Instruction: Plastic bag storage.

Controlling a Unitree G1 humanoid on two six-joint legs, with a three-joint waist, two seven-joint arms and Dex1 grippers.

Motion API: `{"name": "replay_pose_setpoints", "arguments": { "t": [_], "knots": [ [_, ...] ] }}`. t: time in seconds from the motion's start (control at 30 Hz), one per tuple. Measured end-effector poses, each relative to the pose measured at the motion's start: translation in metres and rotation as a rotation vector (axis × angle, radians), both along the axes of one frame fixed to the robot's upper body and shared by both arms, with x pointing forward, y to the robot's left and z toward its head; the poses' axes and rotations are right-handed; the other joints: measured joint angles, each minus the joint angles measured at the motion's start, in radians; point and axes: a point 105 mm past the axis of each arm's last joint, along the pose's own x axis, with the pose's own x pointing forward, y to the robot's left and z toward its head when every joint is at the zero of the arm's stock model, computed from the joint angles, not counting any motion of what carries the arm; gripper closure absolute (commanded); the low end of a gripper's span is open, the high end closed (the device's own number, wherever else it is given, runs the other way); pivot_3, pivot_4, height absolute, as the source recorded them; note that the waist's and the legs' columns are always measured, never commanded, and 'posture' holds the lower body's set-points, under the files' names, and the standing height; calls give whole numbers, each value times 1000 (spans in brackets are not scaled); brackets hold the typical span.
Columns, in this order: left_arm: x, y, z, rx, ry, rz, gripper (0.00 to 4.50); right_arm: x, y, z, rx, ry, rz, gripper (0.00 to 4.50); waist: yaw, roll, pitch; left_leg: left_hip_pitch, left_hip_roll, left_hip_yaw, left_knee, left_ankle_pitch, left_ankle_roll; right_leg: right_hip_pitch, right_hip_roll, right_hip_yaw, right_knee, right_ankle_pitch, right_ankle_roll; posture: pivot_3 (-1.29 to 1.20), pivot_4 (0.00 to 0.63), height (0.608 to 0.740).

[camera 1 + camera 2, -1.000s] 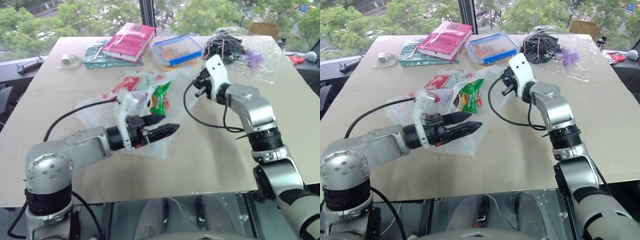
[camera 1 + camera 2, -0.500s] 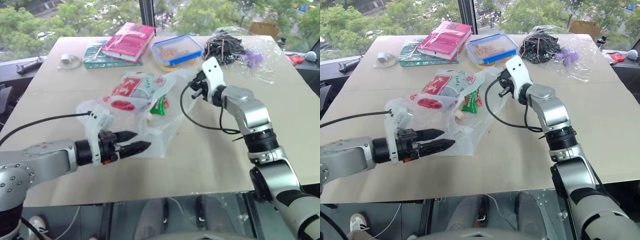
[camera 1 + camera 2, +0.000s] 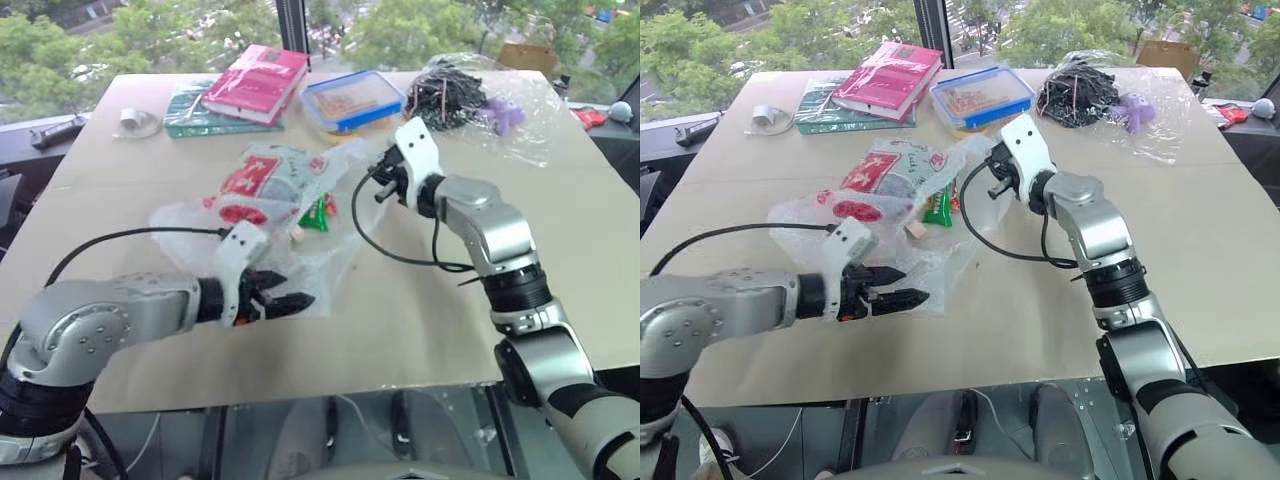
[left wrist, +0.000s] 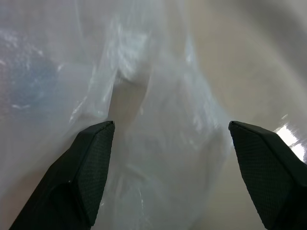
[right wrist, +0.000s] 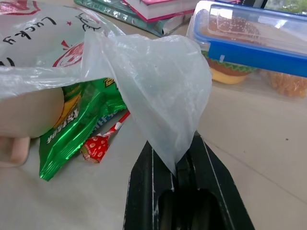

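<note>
The plastic bag (image 3: 262, 182), crinkly translucent white with a red square label, lies spread in the middle of the table. A green snack packet (image 5: 76, 123) and a small red sweet (image 5: 96, 146) show inside its mouth. My right gripper (image 3: 387, 178) is at the bag's right end, shut on a flap of the plastic bag (image 5: 158, 86) and holding it a little above the table. At the bag's near edge my left gripper (image 3: 292, 300) stands low and open. In the left wrist view its two fingertips (image 4: 96, 143) are wide apart with bag film beyond them.
At the table's far side lie a red book (image 3: 262, 80) on a teal one, a blue-lidded food box (image 3: 355, 98), and a clear bag of black cables (image 3: 455, 92) with a purple item (image 3: 507, 115). A small white object (image 3: 135, 120) sits far left.
My left gripper has come off the top of the bag, sunk and tipped down to its near edge, still open. The bag's printed top stands fuller and covers more of the green packet. The right gripper has kept its grip and hardly moved.
</note>
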Motion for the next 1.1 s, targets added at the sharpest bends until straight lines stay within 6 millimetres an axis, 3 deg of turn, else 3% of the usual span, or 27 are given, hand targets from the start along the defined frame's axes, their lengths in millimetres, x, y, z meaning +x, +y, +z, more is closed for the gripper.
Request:
{"name": "replay_pose_setpoints", "arguments": {
  "t": [0.17,0.27,0.37,0.47,0.6,0.83,0.97,1.03,1.1],
  "knots": [
    [8,-5,-5,35,-23,-17,538,-1,0,0,-3,3,-3,4500,2,0,0,0,0,0,0,0,0,0,0,0,0,0,0,0,150,740],
    [15,-23,-7,-17,-53,-40,538,-1,1,-1,-8,9,-2,4500,4,0,0,0,0,0,0,0,0,0,-1,0,0,0,0,0,150,740],
    [17,-35,-10,-55,-58,-52,1305,-1,0,-2,-13,14,-6,4500,3,0,0,0,0,0,0,0,0,0,-1,0,0,0,0,0,150,740],
    [16,-48,-8,-171,-40,-62,2684,0,-4,-2,-21,14,-14,4500,0,-1,0,0,1,0,0,0,0,0,-1,0,0,0,0,0,150,740],
    [14,-37,-12,-132,-28,-60,4456,1,-8,-2,-29,12,-21,4500,0,-1,0,0,0,0,0,0,0,0,0,0,1,0,0,0,150,740],
    [16,-36,-9,-167,-68,-72,4456,3,-11,-5,-35,24,-28,4500,3,-1,0,0,1,0,0,0,0,0,-1,0,0,0,0,0,150,740],
    [19,-45,39,-431,-163,-119,4456,6,-14,-5,-28,22,-36,4500,3,-1,0,0,2,-1,1,0,0,0,-1,-1,0,0,0,0,150,740],
    [22,-44,75,-579,-216,-153,4456,9,-15,1,19,29,-42,4500,3,-1,0,0,2,-1,2,0,0,0,-1,-1,1,0,0,0,150,740],
    [25,-36,125,-785,-264,-195,4456,14,-19,28,185,26,-38,4500,2,-1,0,-1,2,-1,2,0,0,0,-1,-1,1,0,0,0,150,740]
  ]
}}
